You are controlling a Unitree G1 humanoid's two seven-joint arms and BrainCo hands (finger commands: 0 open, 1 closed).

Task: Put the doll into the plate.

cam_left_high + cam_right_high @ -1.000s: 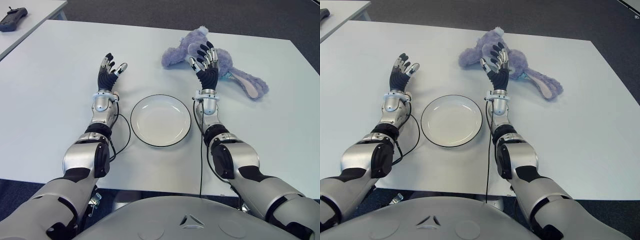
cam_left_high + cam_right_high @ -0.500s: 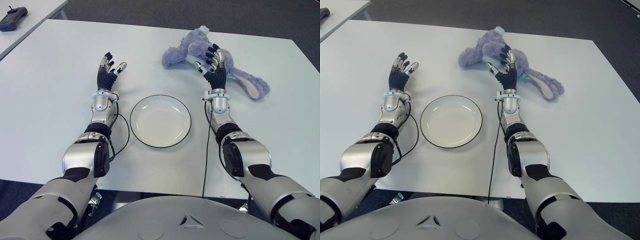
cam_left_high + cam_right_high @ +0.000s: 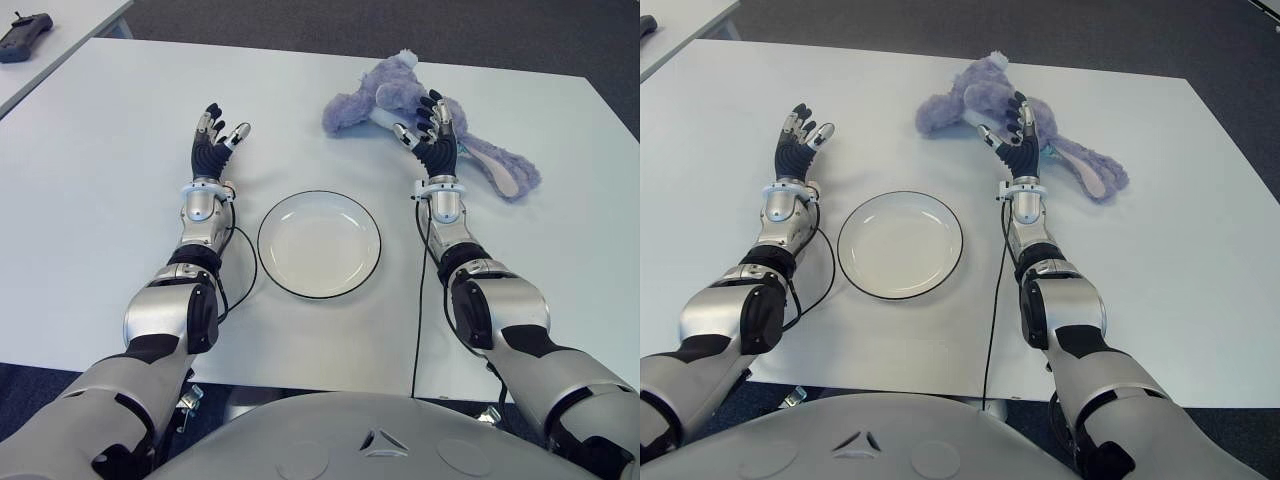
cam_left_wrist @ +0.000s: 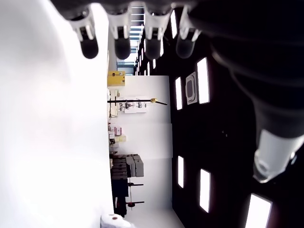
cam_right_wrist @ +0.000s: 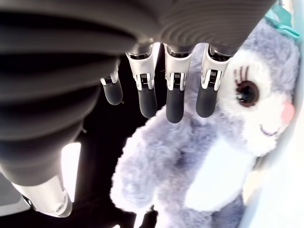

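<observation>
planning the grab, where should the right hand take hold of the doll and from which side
Probably the plump torso of the doll, approached from the near side, where the open right hand already faces it. The body lies flat on the table, bulkier than its floppy ear, so fingers can wrap it.

The doll [image 3: 400,98] is a purple plush rabbit with a white face and belly, a dark eye, a pink nose and long ears lined in pink. It lies sprawled on the white table [image 3: 100,150], far of the plate [image 3: 319,243]. The plate is round, white, black-rimmed, empty, and lies flat near the table's front.
</observation>
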